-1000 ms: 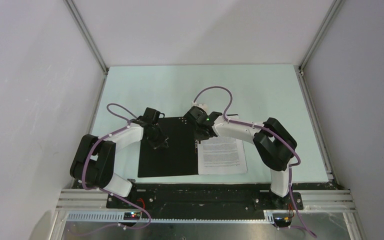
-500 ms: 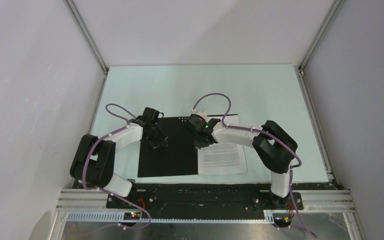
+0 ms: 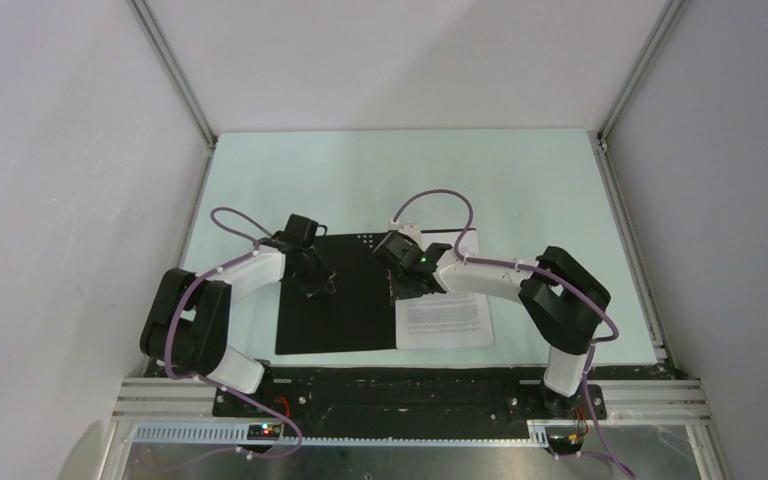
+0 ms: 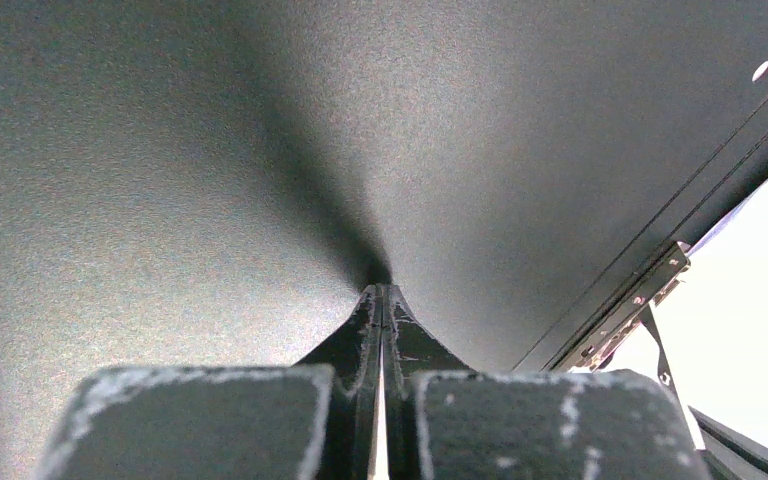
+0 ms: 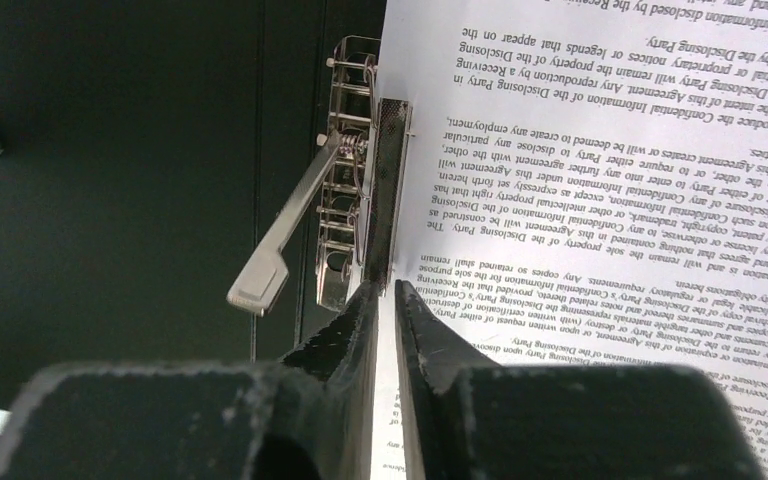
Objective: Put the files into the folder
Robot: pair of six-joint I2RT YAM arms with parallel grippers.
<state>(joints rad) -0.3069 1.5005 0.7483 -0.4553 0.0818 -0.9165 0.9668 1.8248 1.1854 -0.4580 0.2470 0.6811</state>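
Note:
The folder [image 3: 345, 320] lies open on the table with its black inside [image 4: 210, 150] up. The files [image 3: 445, 318], white sheets of dense text [image 5: 610, 180], lie on its right half. A metal lever clip [image 5: 345, 200] runs along the spine, its lever [image 5: 260, 285] raised, and a black clamp bar [image 5: 390, 170] lies over the sheets' edge. My left gripper [image 3: 320, 287] is shut, its tips [image 4: 381, 290] pressed on the black left half. My right gripper [image 3: 396, 292] hovers at the clip's near end; its jaws [image 5: 387, 288] stand a narrow gap apart with paper showing through.
The pale green table top [image 3: 520, 190] is boxed in by white walls and aluminium posts [image 3: 175, 80]. A black rail [image 3: 400, 385] with both arm bases runs along the near edge. The clip's metal end [image 4: 630, 310] shows at the right of the left wrist view.
My right gripper has slid a little nearer along the folder's spine, and its elbow has swung right. The left arm, folder and sheets have not moved.

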